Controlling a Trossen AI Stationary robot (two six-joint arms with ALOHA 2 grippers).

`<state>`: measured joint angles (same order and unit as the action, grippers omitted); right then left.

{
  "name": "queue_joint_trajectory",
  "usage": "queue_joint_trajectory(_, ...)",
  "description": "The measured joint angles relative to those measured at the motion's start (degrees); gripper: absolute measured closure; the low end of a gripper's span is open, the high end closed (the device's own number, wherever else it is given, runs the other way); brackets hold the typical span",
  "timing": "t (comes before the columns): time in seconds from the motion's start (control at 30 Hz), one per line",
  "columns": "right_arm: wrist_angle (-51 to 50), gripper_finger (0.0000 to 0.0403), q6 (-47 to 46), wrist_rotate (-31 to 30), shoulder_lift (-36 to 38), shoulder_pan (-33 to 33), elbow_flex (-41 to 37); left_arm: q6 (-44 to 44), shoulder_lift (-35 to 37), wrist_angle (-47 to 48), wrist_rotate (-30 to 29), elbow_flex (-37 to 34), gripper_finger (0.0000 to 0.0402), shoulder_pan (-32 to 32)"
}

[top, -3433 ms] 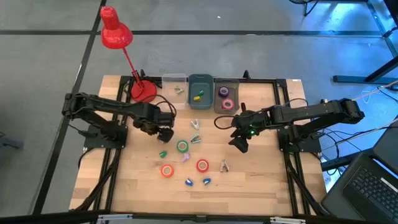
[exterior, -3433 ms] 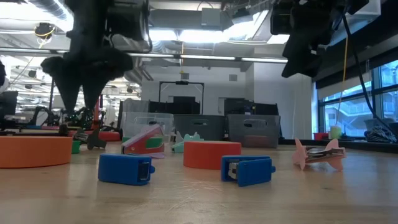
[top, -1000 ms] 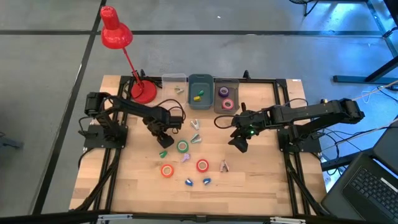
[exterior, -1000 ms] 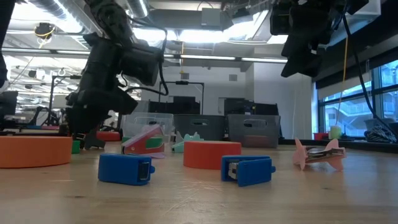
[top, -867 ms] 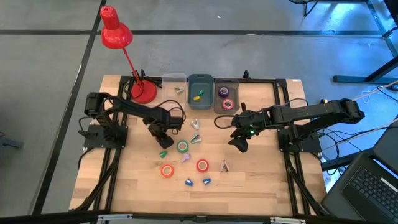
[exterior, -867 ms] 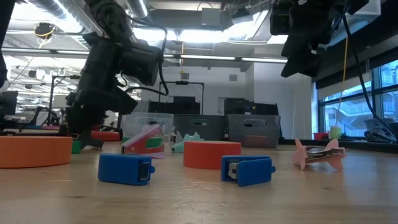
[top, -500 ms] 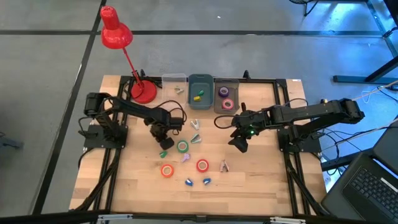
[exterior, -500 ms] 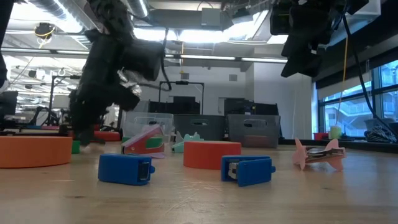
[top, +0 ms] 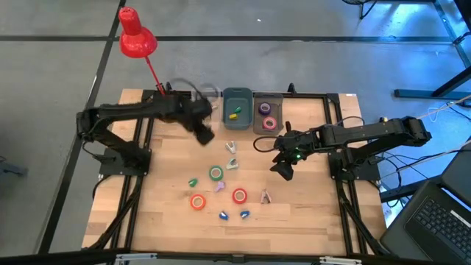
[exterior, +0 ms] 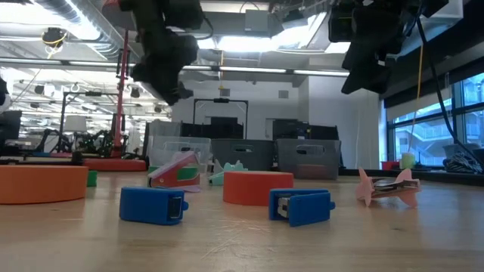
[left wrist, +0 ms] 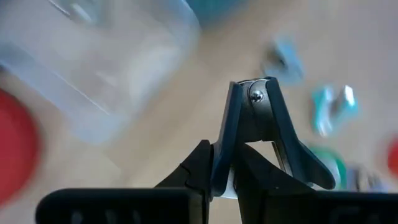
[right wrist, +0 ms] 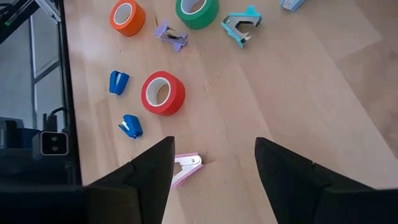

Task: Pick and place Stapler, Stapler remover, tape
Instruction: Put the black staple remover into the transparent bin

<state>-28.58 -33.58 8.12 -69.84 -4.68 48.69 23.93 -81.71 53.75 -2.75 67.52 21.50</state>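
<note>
My left gripper (top: 204, 135) hangs above the table near the clear bin (top: 207, 99), shut on a dark blue stapler remover (left wrist: 255, 124). My right gripper (top: 283, 171) is open above the table's right middle, with a pink stapler remover (right wrist: 186, 167) on the wood below its fingers. Three tape rolls lie flat on the table: green (top: 215, 174), orange (top: 197, 202) and red (top: 239, 196). Two more rolls lie in the grey bin (top: 266, 114). Two small blue staplers (top: 223, 216) and a green stapler (top: 193, 182) also lie on the wood. My left gripper pinches the stapler remover between its two fingers (left wrist: 202, 168) at its spread end. The riveted hinge end (left wrist: 256, 95) sticks out past the fingertips. One dark wing (left wrist: 308, 165) flares out beside the fingers. The remover is lifted clear of the table, and the fingers slant downward.
A teal bin (top: 237, 103) holding two small things, one green and one yellow, stands between the clear and grey bins at the far edge. A red desk lamp (top: 136, 37) has its base at the far left corner. Teal (top: 232, 163) and purple (top: 219, 187) stapler removers lie mid-table.
My left gripper has risen from the table beside the green stapler, carrying the dark stapler remover clear of the wood. It has swung quickly toward the far edge, near the clear bin, and tipped as it went.
</note>
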Motion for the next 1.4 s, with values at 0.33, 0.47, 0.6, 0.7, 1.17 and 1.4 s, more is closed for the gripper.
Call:
queue_joint_trajectory(0.33, 0.0, 0.0178, -0.5, -0.6, 0.0, 0.0, 0.0, -10.2, -10.3, -2.6, 1.4, 12.2, 0.0367, 20.4)
queue_joint_trajectory(0.47, 0.0, 0.0178, -0.6, -0.6, 0.0, 0.0, 0.0, -10.7, -15.7, -2.6, 3.1, 13.6, 0.0367, 22.6)
queue_joint_trajectory(0.6, -0.1, 0.0178, -0.7, -0.6, 0.0, 0.0, 0.0, -12.7, -21.0, -2.5, 3.0, 13.6, 0.0367, 22.4)
queue_joint_trajectory(0.7, -0.1, 0.0178, -0.7, -0.6, 0.0, 0.0, 0.0, -14.0, -24.4, -2.5, 2.6, 13.6, 0.0367, 22.0)
queue_joint_trajectory(1.17, -0.2, 0.0179, -0.9, -0.6, 0.0, 0.0, 0.0, -16.3, -31.9, -2.5, 0.8, 13.6, 0.0366, 21.2)
queue_joint_trajectory(1.4, -0.2, 0.0179, -0.9, -0.6, 0.0, 0.0, 0.0, -21.5, -31.7, -0.7, 0.5, 13.6, 0.0262, 21.0)
